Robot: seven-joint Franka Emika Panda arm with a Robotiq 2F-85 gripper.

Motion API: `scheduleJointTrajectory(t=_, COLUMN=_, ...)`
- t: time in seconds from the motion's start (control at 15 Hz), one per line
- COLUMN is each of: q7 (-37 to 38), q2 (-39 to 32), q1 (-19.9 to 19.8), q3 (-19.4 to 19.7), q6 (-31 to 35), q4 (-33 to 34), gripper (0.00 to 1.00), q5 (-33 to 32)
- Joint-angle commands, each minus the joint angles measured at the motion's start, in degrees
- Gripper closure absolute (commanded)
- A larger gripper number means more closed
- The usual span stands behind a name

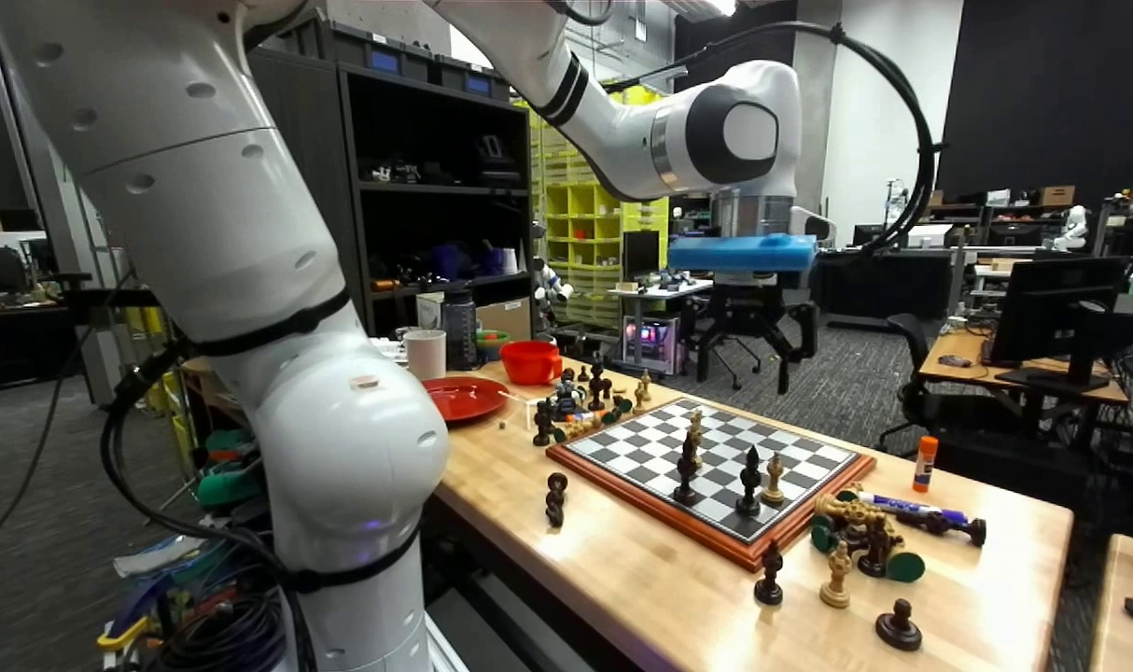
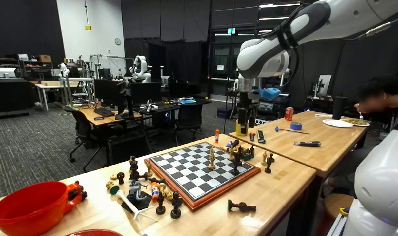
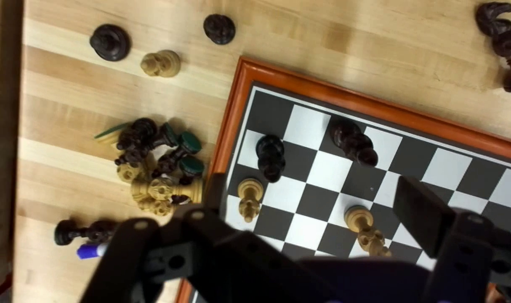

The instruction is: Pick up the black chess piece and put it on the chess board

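Note:
The chess board [image 1: 646, 509] lies on the wooden table, with its rim also in the wrist view [image 3: 365, 99]. Two dark pieces [image 1: 686, 474] [image 1: 748, 487] and two light pieces stand on it. Off the board, a dark piece lies on its side [image 1: 555, 501], also in the other views [image 2: 241, 206] [image 3: 507, 44]. A dark piece [image 1: 769, 574] and a dark pawn [image 1: 899, 627] stand beyond a board corner. Which black chess piece is meant cannot be told. My gripper [image 1: 743, 369] is open and empty, well above the board; its fingers spread wide in the wrist view [image 3: 318, 202].
A heap of mixed pieces [image 3: 163, 168] lies beside the board with a marker [image 3: 89, 251]. A glue stick [image 1: 925, 464] stands near it. More pieces, a red bowl [image 2: 31, 206], a red plate [image 1: 459, 399] and a white tripod [image 2: 130, 203] are at the opposite end.

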State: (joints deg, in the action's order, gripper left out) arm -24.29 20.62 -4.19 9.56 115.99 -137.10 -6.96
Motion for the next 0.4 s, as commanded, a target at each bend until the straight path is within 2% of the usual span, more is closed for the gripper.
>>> scheduleJointTrajectory(t=0.0, q7=-0.13, q2=3.87, q1=-1.72, q3=2.17, q6=-5.03, q4=1.92, gripper=0.00, q5=0.68)
scheduleJointTrajectory(t=0.33, q7=0.04, q2=3.48, q1=-2.09, q3=2.92, q6=-5.10, q4=2.45, gripper=0.00, q5=0.03)
